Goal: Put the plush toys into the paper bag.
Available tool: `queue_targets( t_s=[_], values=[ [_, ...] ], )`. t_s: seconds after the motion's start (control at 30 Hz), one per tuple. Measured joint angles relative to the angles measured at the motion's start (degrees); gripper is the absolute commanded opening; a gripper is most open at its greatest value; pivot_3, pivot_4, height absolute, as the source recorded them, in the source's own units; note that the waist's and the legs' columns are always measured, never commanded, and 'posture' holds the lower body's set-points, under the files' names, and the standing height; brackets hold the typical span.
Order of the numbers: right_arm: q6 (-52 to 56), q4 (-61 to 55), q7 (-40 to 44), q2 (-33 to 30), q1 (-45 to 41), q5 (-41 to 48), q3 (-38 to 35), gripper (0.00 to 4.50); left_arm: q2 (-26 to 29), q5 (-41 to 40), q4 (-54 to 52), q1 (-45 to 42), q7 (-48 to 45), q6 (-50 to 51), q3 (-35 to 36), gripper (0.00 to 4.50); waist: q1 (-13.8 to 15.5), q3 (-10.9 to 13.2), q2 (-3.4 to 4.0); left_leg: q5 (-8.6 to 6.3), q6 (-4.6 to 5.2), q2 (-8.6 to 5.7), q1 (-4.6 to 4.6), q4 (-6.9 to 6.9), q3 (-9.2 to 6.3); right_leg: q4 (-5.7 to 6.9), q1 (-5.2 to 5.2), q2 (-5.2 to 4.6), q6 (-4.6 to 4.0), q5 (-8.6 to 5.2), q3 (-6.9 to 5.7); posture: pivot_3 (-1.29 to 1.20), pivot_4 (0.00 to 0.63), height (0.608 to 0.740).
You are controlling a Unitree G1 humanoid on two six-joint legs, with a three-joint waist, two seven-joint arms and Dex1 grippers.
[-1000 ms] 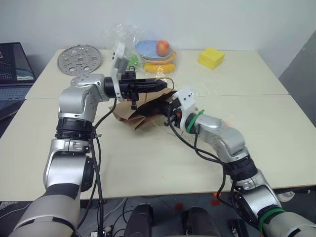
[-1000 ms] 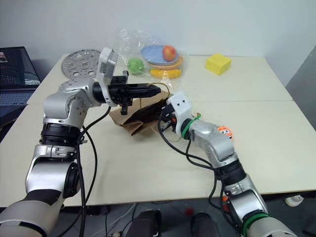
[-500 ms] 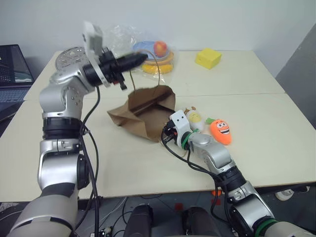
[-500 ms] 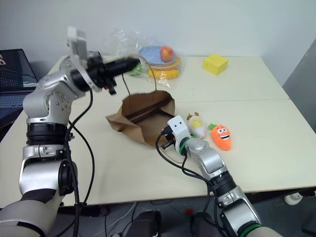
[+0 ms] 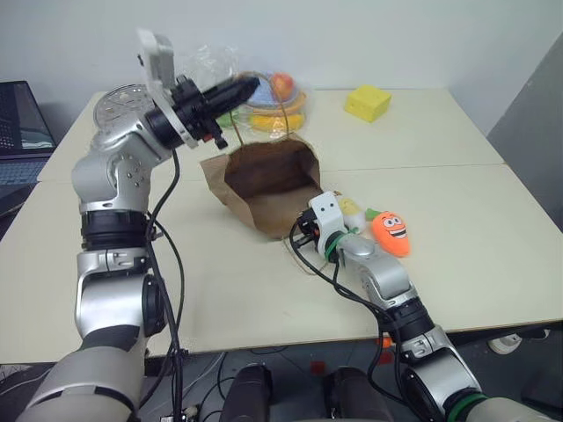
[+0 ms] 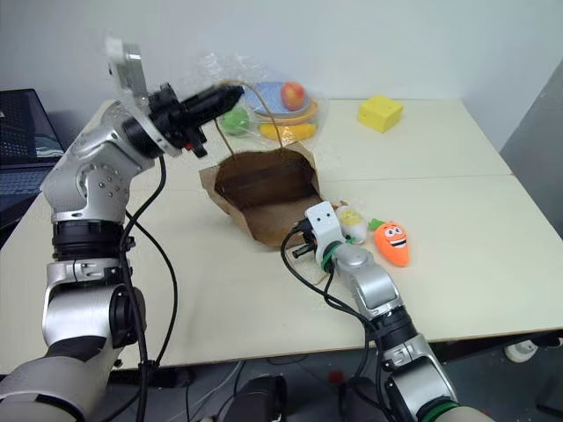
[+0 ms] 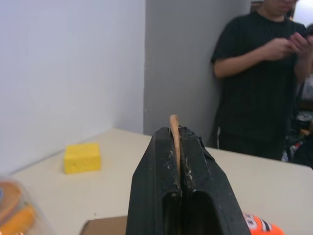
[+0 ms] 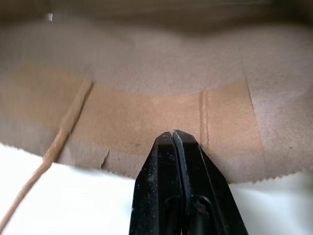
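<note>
**Bag mouth pulled open, toys still outside**

Nearest, the right gripper [image 8: 172, 134] has sunk to the pale table [image 5: 457, 264] at the near edge of the brown kraft paper bag [image 5: 264, 180]. Its black fingers are pressed together with nothing visibly between them, the tips at the bag's lower lip, seemingly pinning it down.

Just right of that wrist lie the two plush toys, both on the table outside the bag: the whitish egg-shaped toy with a yellow face [image 6: 354, 221], partly hidden by the arm, and right of it the orange carrot toy with a grinning face [image 5: 390, 232].

Farther back, the left gripper [image 7: 175, 128] is clamped on the bag's thin tan cord handle [image 5: 283, 110] and has risen to the left. About a second ago the bag lay slumped and creased; now its mouth stands up and faces the toys, so it looks ready to receive them.

Beyond stand a clear plastic bag of fruit [image 6: 277, 101], a perforated metal disc [image 5: 119, 103] at far left and a yellow block [image 5: 368, 103] at far right.
</note>
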Motion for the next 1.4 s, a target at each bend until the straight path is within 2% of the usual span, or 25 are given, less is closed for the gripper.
queue_targets(
  t_s=[0.2,0.4,0.53,0.63,0.7,0.8,0.87,1.0,1.1,1.27,1.4],
  values=[
    [-2.13,-10.16,5.86,0.50,0.21,3.83,-0.04,0.02,0.28,2.41,-1.02,2.33,-2.75,-3.13,-3.69,0.00,0.05,0.00,0.00,0.00,0.00,0.00,-0.01,-0.01,-0.01,-0.02,0.00,0.00,0.00,0.00,0.00,0.00,0.150,0.740],
    [-3.00,-22.06,9.86,-2.55,2.54,7.38,-0.63,0.02,0.40,3.42,-0.91,2.21,-3.59,-4.23,-4.40,0.00,0.16,0.00,0.00,0.00,0.00,-0.01,-0.01,0.01,-0.01,-0.03,0.02,-0.01,0.00,0.00,-0.01,0.00,0.150,0.740],
    [-0.79,-29.97,9.51,-5.46,4.08,10.71,-5.23,0.02,0.29,3.76,-0.50,1.74,-3.63,-4.28,-5.06,0.00,0.21,0.00,0.00,0.00,0.00,-0.01,-0.01,0.01,-0.02,-0.03,0.03,-0.01,0.00,0.00,-0.02,0.00,0.150,0.740],
    [2.49,-35.34,7.88,-7.84,5.62,13.28,-10.42,0.60,0.15,3.94,0.13,1.42,-3.69,-4.32,-5.39,0.00,0.23,0.00,0.00,0.00,0.00,-0.01,-0.01,0.00,-0.02,-0.04,0.03,-0.02,0.00,0.00,-0.02,0.00,0.150,0.740],
    [5.19,-39.46,6.28,-10.35,9.01,14.23,-14.46,1.27,-0.02,3.95,0.42,1.32,-3.72,-4.31,-5.77,0.00,0.45,0.00,0.00,0.00,0.00,-0.01,-0.03,-0.03,-0.03,-0.09,0.03,-0.03,0.00,0.00,-0.03,0.00,0.150,0.740],
    [9.05,-46.12,4.22,-18.37,22.20,12.55,-21.54,2.38,0.12,3.95,0.74,1.08,-3.77,-4.30,-5.84,0.00,1.48,0.00,-0.01,-0.02,0.02,-0.04,-0.06,-0.15,-0.02,-0.41,0.11,-0.04,-0.01,-0.01,-0.05,0.00,0.150,0.740],
    [11.52,-47.58,2.50,-19.58,29.31,11.45,-24.53,3.12,0.44,3.96,0.93,1.04,-3.77,-4.30,-5.68,0.00,1.54,0.01,-0.01,-0.02,0.02,-0.03,-0.07,-0.15,0.01,-0.42,0.10,-0.03,-0.01,-0.01,-0.03,0.00,0.150,0.740],
    [15.03,-52.27,0.14,-18.97,33.95,11.63,-26.14,4.48,-0.13,3.93,0.90,0.96,-4.24,-4.19,-6.16,0.00,0.65,0.01,0.00,0.01,0.03,0.04,0.03,-0.10,0.04,-0.24,0.09,0.03,-0.02,-0.01,0.04,0.00,0.150,0.740],
    [17.75,-53.83,-2.08,-16.40,36.55,12.21,-25.70,4.48,-0.09,3.93,0.90,0.97,-4.80,-4.07,-6.18,0.00,0.45,0.01,0.00,0.05,0.07,0.07,0.05,-0.06,0.02,-0.18,0.10,0.08,-0.02,0.00,0.02,0.00,0.150,0.740],
    [18.13,-52.71,-3.30,-14.96,35.68,12.59,-24.09,4.48,-0.09,3.93,0.90,0.97,-4.86,-3.98,-6.18,0.00,0.26,0.01,0.00,0.08,0.12,-0.04,0.04,-0.02,0.06,-0.28,0.14,0.01,-0.01,0.00,0.09,0.00,0.150,0.740],
    [16.88,-45.22,-3.76,-14.55,33.57,11.80,-22.65,4.48,-0.10,3.94,0.89,0.96,-4.86,-3.92,-6.20,0.00,0.26,0.01,0.00,0.08,0.13,-0.05,0.04,-0.06,0.05,-0.36,0.18,0.00,-0.01,0.00,0.05,0.00,0.150,0.740]
  ],
)
